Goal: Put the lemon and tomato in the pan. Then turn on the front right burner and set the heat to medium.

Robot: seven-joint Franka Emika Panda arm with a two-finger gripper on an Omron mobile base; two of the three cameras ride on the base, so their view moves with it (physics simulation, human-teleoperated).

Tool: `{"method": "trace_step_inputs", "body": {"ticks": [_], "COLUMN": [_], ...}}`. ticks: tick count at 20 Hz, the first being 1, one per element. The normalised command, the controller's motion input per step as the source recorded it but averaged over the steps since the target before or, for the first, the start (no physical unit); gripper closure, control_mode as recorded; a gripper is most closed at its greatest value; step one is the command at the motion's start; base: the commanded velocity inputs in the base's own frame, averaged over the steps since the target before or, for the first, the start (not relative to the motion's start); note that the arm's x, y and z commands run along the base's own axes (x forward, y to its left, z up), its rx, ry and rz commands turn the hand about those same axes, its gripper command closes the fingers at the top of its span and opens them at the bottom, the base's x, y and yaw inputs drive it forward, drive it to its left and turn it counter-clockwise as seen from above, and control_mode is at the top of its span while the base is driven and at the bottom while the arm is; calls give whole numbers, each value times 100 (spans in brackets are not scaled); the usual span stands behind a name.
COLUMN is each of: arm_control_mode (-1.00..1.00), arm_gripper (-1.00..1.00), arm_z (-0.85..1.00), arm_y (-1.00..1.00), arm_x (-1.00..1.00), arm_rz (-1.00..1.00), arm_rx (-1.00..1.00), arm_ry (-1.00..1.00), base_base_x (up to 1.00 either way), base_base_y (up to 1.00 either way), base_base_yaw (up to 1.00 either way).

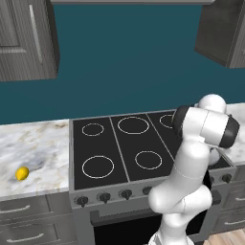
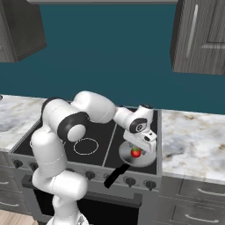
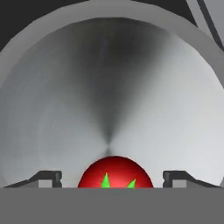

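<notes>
The tomato, red with its green stem up, sits inside the pan on the front right burner of the stove, with the gripper poised directly over it. In the hand view the two finger tips stand wide on either side of the fruit with pan floor visible between each and its skin, so the jaws appear to have let go. In the right base view the tomato rests near the middle of the pan, whose black handle juts out past the stove's front edge. The lemon lies well apart on the marble counter left of the stove. To finish this placement cleanly, the hand would best lift straight up, fingers kept wide, so neither tip nudges the round fruit into rolling or catches the rim, before swinging left for the lemon.
</notes>
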Motion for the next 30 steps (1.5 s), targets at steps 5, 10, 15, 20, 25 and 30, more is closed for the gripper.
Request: {"method": "trace_step_inputs", "body": {"ticks": [5, 10, 15, 20, 25, 30], "arm_control_mode": [-100, -100, -100, -100, -100, -100], "arm_gripper": [-100, -100, -100, -100, -100, -100], "arm_z": [45, 42, 10, 5, 21, 15], "arm_y": [14, 36, 60, 57, 66, 60], "arm_x": [-3, -2, -5, -5, -12, -17], "arm_rz": [0, 0, 3, 5, 6, 8], "arm_rx": [-5, -4, 0, 0, 0, 0], "arm_ry": [0, 0, 0, 0, 0, 0], "base_base_x": [0, 0, 0, 0, 0, 0], "base_base_y": [0, 0, 0, 0, 0, 0], "base_base_yaw": [0, 0, 0, 0, 0, 0]}}
